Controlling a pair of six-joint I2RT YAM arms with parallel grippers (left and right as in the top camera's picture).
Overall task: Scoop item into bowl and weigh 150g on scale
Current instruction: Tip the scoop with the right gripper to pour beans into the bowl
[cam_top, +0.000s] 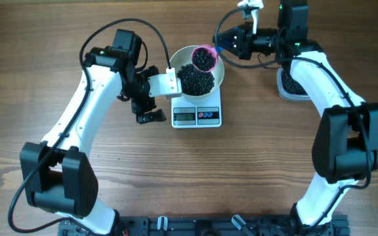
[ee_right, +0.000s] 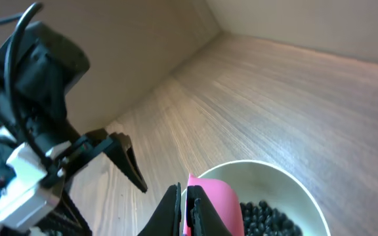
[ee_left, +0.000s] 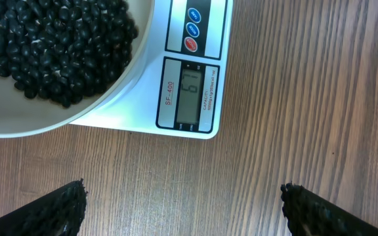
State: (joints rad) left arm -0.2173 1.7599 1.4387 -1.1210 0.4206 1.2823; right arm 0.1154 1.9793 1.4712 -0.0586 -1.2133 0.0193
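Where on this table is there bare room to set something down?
Bare wood: in front of the scale, between the left arm and right arm; also the far left corner. Crowded: around the bowl, where the open left gripper flanks the scale and the right gripper holds the pink scoop above.

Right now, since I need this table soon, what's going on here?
The right gripper is shut on a pink scoop loaded with black beans, over the white bowl on the scale. The bowl already holds many more. The left gripper hangs open and empty beside the scale.
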